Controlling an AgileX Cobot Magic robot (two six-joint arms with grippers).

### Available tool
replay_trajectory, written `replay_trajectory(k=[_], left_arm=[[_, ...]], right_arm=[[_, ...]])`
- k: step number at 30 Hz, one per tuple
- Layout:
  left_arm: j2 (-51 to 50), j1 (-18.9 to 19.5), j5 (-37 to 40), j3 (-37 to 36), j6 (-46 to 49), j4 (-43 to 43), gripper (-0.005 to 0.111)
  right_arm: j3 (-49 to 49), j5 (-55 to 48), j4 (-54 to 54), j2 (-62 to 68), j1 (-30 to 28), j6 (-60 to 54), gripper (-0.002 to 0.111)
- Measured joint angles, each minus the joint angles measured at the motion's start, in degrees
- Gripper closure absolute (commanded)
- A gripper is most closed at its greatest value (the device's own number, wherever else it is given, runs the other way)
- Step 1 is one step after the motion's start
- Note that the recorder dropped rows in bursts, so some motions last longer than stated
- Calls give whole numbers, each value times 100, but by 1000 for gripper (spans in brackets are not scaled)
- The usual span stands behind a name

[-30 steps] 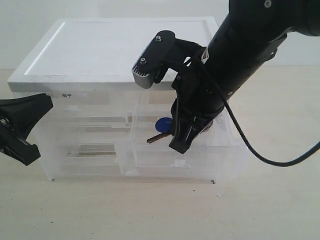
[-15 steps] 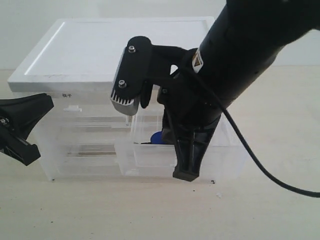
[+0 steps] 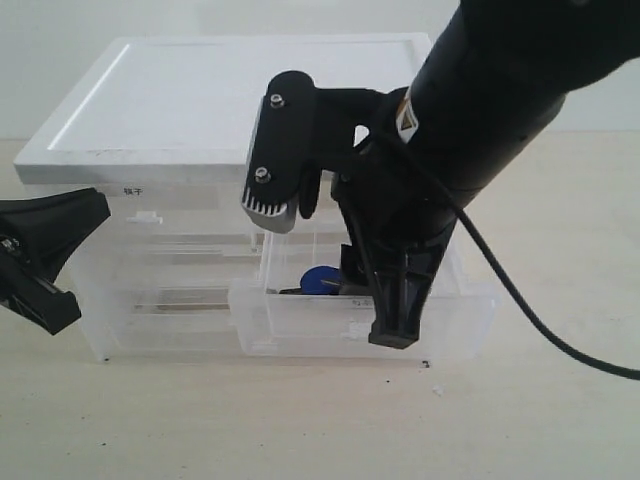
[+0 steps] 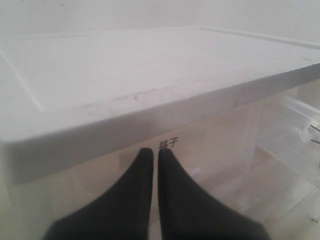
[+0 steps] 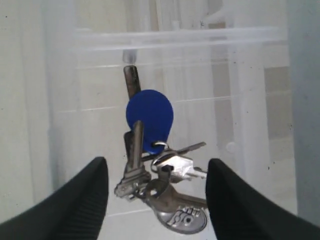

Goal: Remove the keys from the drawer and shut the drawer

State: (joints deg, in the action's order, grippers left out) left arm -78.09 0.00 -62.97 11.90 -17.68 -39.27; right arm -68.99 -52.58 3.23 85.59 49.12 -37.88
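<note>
Two arms: the right gripper reaches steeply down into the open drawer, fingers spread either side of the keys lying inside. The left gripper hovers beside the cabinet, fingers together.

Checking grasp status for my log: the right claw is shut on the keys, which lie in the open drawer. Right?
Not quite: the right claw is open, its fingers either side of the keys, not clamping them, as the right wrist view shows. The keys do lie in the open drawer.
</note>
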Motion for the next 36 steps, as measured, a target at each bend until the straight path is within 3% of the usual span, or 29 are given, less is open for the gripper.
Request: replay_trajectory(k=[16,18,22,36], left_arm=[[0,0,-212,0,-115,-151,102],[0,0,-232,0,-125,-162,102],[0,0,-255,0,-136,-169,102],[0,0,-298,0,-272,-286,102]], right_arm=[[-60,416,268,727,0,-23,62],[-68,523,268,768,0,22,72],[-68,560,234,791,10,52,108],[-4,618,790,489,47,5,108]])
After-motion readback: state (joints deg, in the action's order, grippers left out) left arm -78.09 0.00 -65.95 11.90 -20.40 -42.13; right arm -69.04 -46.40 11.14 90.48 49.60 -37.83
